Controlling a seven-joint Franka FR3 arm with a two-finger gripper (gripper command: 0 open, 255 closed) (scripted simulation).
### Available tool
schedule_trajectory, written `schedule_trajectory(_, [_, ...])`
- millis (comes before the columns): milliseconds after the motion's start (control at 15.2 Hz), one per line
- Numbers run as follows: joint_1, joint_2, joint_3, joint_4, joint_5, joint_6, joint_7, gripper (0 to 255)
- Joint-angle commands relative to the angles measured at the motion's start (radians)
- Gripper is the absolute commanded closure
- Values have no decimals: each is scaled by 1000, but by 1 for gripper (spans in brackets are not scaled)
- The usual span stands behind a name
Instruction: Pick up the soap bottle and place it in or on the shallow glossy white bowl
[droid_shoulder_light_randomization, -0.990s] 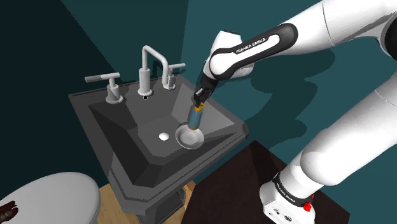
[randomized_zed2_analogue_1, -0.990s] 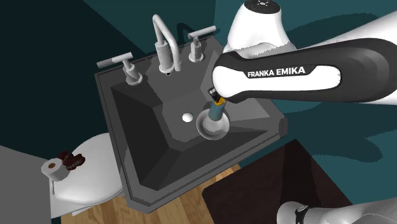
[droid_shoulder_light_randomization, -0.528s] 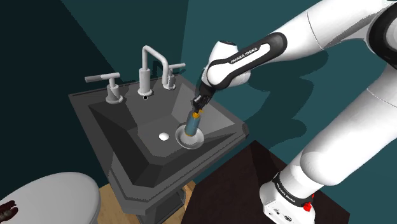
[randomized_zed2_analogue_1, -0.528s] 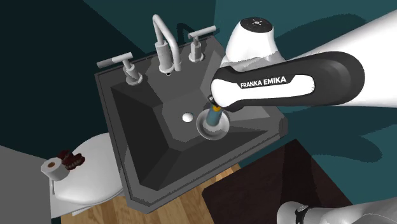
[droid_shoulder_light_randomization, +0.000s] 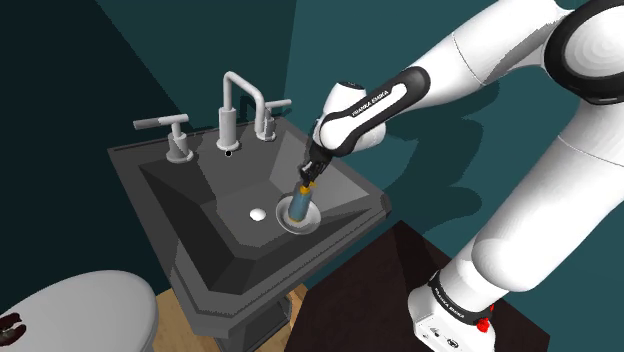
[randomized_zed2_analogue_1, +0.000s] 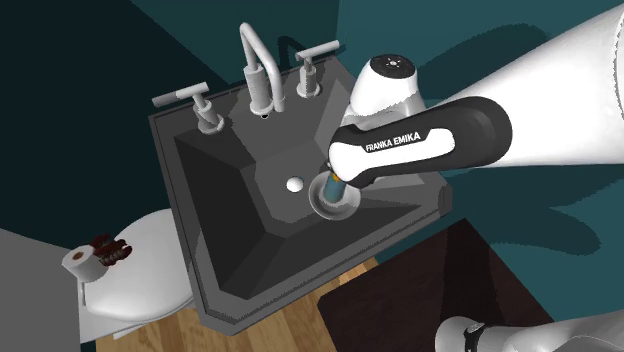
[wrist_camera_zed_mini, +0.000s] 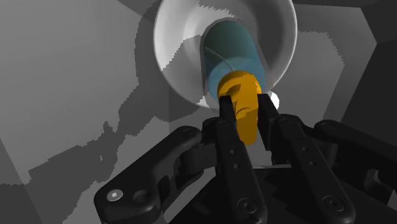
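Wrist view has the claw (wrist_camera_zed_mini: 245, 105) pinched shut on the orange pump head (wrist_camera_zed_mini: 247, 124) of the teal soap bottle (wrist_camera_zed_mini: 232, 54). The bottle's lower end sits inside the rim of the glossy white bowl (wrist_camera_zed_mini: 170, 38). From the shoulder view, that bowl lies in the dark sink (droid_shoulder_light_randomization: 200, 200) beside the drain (droid_shoulder_light_randomization: 258, 213). The carry looks finished to me, though I cannot tell whether the base rests on the bowl. What remains is letting go and lifting clear.
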Motion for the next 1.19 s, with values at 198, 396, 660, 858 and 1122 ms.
schedule_trajectory(198, [1,8,1,-10,1,19,-1,255])
schedule_trajectory(396, [1,8,1,-10,1,19,-1,255])
schedule_trajectory(660, [1,8,1,-10,1,19,-1,0])
schedule_trajectory(858, [1,8,1,-10,1,19,-1,0])
schedule_trajectory(1122, [-6,-120,-3,-5,10,-114,-8,0])
